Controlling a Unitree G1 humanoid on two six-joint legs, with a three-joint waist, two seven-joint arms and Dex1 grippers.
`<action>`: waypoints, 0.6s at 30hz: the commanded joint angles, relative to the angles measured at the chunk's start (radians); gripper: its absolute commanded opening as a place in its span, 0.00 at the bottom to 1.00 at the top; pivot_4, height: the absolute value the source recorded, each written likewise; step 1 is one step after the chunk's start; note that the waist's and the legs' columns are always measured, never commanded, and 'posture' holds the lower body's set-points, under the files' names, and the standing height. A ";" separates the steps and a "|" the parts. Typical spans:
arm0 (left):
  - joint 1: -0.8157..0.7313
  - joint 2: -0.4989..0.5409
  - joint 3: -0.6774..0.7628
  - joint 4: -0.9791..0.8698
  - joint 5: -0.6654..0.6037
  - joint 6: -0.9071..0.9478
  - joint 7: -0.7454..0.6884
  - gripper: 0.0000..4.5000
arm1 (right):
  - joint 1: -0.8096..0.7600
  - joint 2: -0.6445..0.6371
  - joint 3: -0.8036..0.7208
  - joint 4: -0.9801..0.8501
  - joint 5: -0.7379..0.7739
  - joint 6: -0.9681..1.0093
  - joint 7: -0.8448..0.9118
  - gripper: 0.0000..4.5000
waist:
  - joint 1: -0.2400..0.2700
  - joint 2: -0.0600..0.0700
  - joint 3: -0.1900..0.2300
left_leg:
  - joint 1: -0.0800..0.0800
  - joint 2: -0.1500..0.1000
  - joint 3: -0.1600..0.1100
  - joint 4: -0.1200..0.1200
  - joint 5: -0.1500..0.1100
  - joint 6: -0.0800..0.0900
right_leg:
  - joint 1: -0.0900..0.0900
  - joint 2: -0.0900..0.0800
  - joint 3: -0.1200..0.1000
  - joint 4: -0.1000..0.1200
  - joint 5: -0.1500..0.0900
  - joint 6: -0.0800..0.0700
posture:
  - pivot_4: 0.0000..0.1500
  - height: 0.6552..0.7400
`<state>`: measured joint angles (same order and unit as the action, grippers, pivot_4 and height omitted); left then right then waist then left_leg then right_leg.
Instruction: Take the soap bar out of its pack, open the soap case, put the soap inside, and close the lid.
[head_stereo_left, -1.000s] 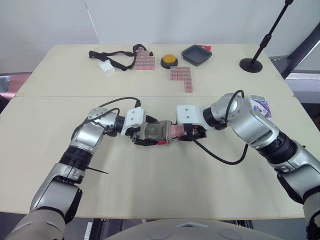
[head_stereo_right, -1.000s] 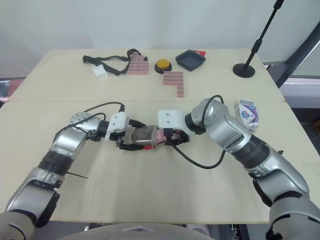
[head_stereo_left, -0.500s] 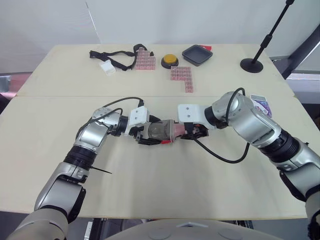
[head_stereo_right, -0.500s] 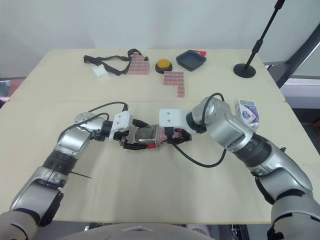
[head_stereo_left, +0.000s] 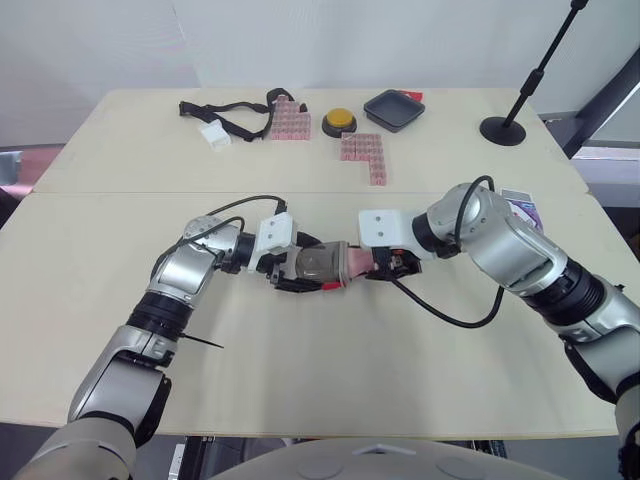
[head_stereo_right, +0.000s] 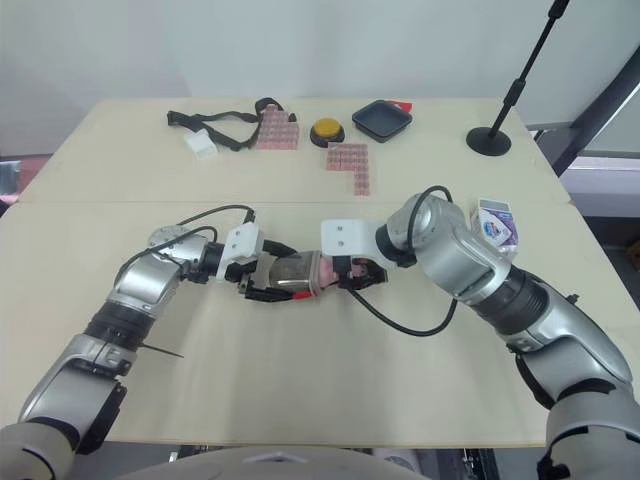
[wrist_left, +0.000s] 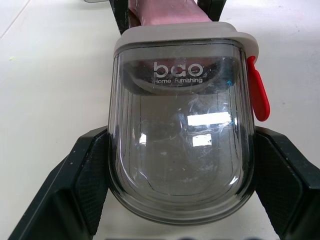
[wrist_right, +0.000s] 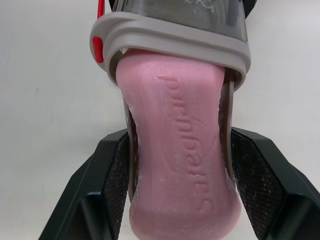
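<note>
Left gripper (wrist_left: 180, 136) squeezes the smoky see-through plastic soap case (head_stereo_left: 318, 262) tight, with one black finger on each side. It holds the case lying sideways near the middle of the pale wooden table (head_stereo_left: 330, 380). The case has a grey rim and a small red latch (wrist_left: 258, 95). Right gripper (head_stereo_left: 378, 266) pinches the pink soap bar (wrist_right: 182, 150) from both sides, with a thin grey strip of the case between each finger and the soap. One end of the soap is tucked inside the case; the rest sticks out. The white and purple soap pack (head_stereo_left: 522, 212) lies beside the right arm.
</note>
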<state>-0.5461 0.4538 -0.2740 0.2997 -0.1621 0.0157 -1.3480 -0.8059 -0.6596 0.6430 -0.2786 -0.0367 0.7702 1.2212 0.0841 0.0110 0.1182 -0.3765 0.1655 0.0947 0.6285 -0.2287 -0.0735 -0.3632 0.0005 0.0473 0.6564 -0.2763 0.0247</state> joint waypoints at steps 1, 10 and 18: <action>-0.011 0.001 0.025 -0.032 -0.014 -0.024 0.021 0.77 | -0.028 0.002 0.013 -0.024 -0.006 0.023 0.012 0.56 | 0.000 0.000 0.000 | 0.000 0.000 0.000 0.000 0.000 0.000 | 0.000 0.000 0.000 0.000 0.000 0.000 | 1.00 1.00; -0.018 -0.009 -0.004 -0.013 0.021 -0.047 0.034 0.77 | -0.063 -0.020 0.067 -0.041 -0.027 0.046 0.036 0.56 | 0.001 0.000 0.000 | 0.000 0.000 0.000 0.000 0.000 0.000 | 0.000 0.000 0.000 0.000 0.000 0.000 | 1.00 1.00; -0.020 -0.010 -0.014 -0.008 0.038 -0.050 0.029 0.77 | -0.089 -0.029 0.094 -0.027 -0.060 0.048 0.040 0.56 | 0.000 0.000 0.000 | 0.000 0.000 0.000 0.001 0.000 0.000 | 0.000 0.000 0.000 0.001 0.000 0.000 | 1.00 1.00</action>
<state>-0.5474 0.4435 -0.2961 0.3013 -0.1139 -0.0174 -1.3255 -0.8693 -0.6758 0.7389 -0.2922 -0.0755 0.8188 1.2507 0.0846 0.0110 0.1182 -0.3764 0.1656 0.0947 0.6291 -0.2286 -0.0734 -0.3633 0.0005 0.0474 0.6571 -0.2763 0.0247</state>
